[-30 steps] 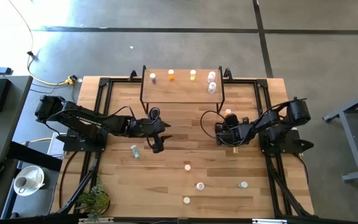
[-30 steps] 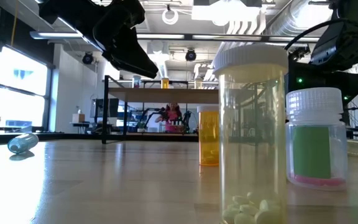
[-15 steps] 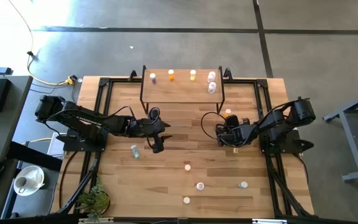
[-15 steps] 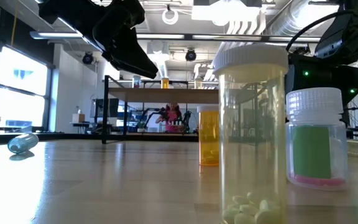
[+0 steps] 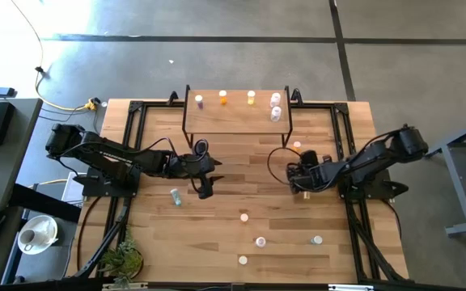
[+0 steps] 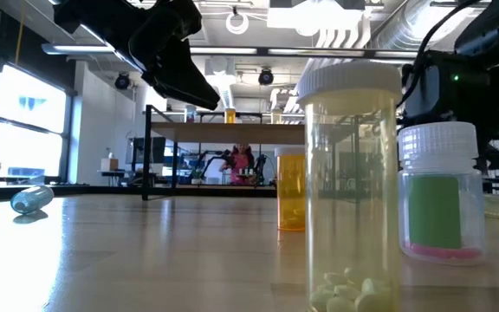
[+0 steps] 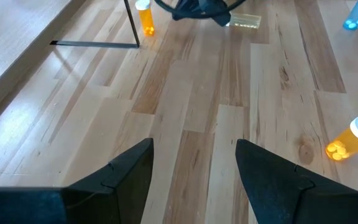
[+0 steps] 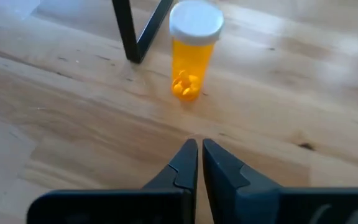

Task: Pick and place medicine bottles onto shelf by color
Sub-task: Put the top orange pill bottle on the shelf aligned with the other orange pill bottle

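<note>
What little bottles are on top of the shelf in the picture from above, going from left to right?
On the shelf: pale bottle → orange bottle → yellow bottle → two whitish bottles, one in front of the other at the right end.

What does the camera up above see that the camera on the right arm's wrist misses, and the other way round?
Only the overhead view shows the whole shelf top with five bottles on it, the left gripper open over bare wood, and a blue bottle lying beside it. Only the right wrist view shows pills inside the orange bottle and the right gripper shut and empty. Both show that orange bottle standing by a shelf leg.
</note>
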Available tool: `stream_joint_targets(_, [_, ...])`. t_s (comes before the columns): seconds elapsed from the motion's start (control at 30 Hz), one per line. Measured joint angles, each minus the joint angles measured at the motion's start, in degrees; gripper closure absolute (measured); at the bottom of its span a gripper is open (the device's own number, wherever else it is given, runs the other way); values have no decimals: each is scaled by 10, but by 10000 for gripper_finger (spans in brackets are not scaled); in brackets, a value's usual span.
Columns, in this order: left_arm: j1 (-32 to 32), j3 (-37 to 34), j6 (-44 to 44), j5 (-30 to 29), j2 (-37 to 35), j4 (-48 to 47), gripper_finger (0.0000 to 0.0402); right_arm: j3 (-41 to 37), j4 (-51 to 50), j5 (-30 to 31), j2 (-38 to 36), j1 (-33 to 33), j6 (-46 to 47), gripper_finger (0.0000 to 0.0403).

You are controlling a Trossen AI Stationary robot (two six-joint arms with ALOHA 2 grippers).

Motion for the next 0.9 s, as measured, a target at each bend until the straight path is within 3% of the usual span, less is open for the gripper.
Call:
stream_joint_targets(0.13, [0,0,0,0,0,0,184,0,-45,-6,-35,-14,-4,350])
stream_joint_targets(0.3, [0,0,0,0,0,0,184,0,-81,-26,-77,-40,-43,277])
stream_joint_targets(0.53, [0,0,0,0,0,1,184,-7,6,-27,-96,-72,-202,187])
stream_joint_targets(0.9, [0,0,0,1,0,0,184,-101,221,-31,-96,-90,-259,183])
